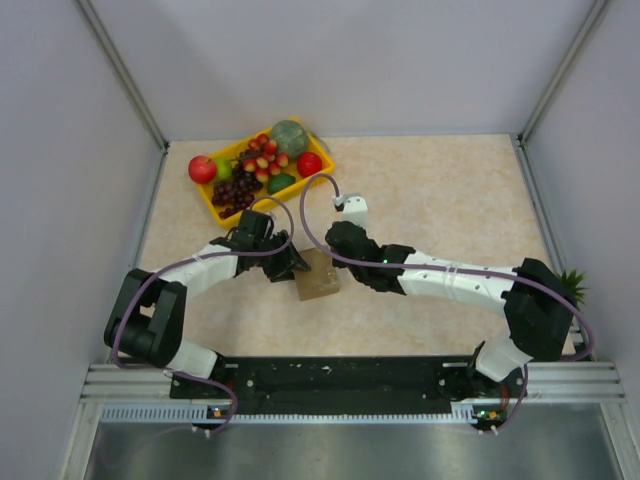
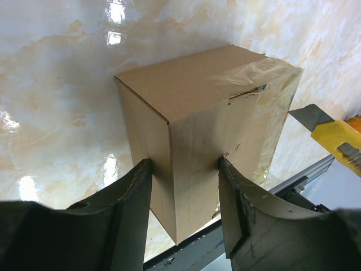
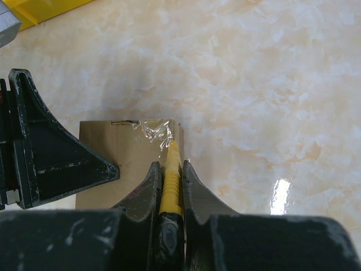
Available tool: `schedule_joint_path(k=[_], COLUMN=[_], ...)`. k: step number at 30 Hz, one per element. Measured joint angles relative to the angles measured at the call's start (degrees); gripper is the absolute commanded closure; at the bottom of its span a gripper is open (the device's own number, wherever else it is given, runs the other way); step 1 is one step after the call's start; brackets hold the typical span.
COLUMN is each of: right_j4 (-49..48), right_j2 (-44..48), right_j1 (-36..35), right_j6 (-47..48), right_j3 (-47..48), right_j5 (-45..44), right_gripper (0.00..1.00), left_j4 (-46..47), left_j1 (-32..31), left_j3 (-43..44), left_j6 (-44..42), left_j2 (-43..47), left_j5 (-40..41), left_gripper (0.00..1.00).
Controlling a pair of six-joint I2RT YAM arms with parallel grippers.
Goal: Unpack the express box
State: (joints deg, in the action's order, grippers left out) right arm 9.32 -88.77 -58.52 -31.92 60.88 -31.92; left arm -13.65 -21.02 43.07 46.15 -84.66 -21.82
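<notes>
1. Closest in, at the bottom of the left wrist view, my left gripper (image 2: 184, 164) holds the box (image 2: 208, 130). Its dark fingers (image 2: 132, 214) press on the two faces either side of one upright corner edge.
2. The box stands on the marbled table (image 2: 56, 84) and fills the middle of that view. Wrinkled clear tape (image 2: 254, 73) runs over its top right edge, with a thin dark slit just under it.
3. At the bottom of the right wrist view, my right gripper (image 3: 171, 167) is closed tight on a yellow knife (image 3: 170, 189).
4. The knife points up the frame, and its tip reaches the crinkled tape at the box's upper right corner. I cannot tell whether it touches the cardboard. In the left wrist view its grey blade (image 2: 313, 116) sits just beside the box's right face.
5. From above, the box is in the middle of the frame, between my two grippers. The left one is on its left and the right one at its upper right.
6. Farthest off, in the upper left of the top view, a yellow tray (image 1: 210, 205) of fruit sits well apart from the box.
</notes>
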Motion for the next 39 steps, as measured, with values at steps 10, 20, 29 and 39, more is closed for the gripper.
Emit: schedule_joint_path(k=[10,20,29,39], right_j4=[0.04,0.33,4.02,9.29], right_j2=[-0.04,-0.26,-0.66,-0.94], right_j1=[0.00,-0.11,-0.24,-0.24], right_j6=[-0.04,-0.44,-1.95,-2.01], right_j3=[0.00,0.00,1.03,3.21], right_j5=[0.35,0.55,0.61,1.86], right_gripper=[1.00,1.00,1.00,1.00], left_j4=[0.02,0.00,-0.24,-0.37], left_j1=[0.11,0.70,1.20,1.88], left_j3=[0.00,0.15,0.46,0.66], left_j6=[0.00,0.42,2.78,5.90], left_j2=[-0.13,-0.70,-1.68,-3.28], left_j5=[-0.26,-1.62,-3.69,-6.69], left_gripper=[0.65,0.67,0.69,0.72])
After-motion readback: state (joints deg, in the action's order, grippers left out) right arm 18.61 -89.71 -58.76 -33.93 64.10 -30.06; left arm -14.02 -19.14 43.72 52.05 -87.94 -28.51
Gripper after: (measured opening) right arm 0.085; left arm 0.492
